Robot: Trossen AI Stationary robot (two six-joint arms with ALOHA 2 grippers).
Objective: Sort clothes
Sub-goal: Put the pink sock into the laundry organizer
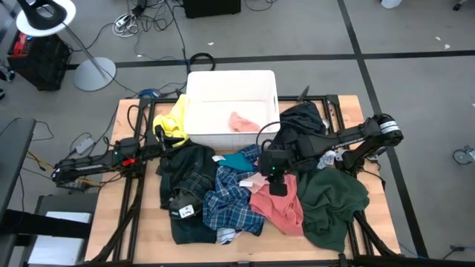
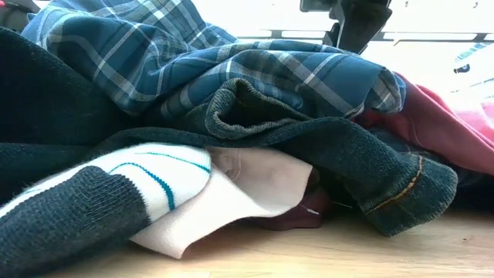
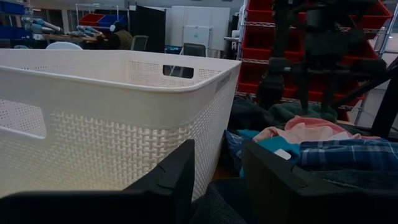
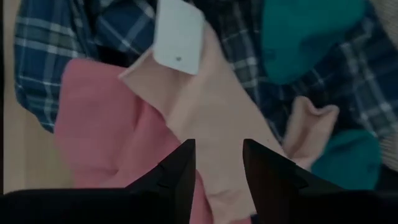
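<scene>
centrally, the clothes (image 1: pixel 245 196) lie heaped on the table (image 1: pixel 141 230), just before the white bin (image 1: pixel 231 96). right hand (image 1: pixel 277 182) hangs released over the salmon garment (image 4: pixel 205 118); left hand (image 1: pixel 165 150), released, rests beside the bin.

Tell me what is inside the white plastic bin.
The white perforated plastic bin holds one salmon pink garment on its floor. A yellow garment drapes outside its left wall. Nothing else inside shows.

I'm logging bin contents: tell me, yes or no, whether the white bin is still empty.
No: in the high view a salmon pink garment already lies inside the white bin, near its right side.
</scene>
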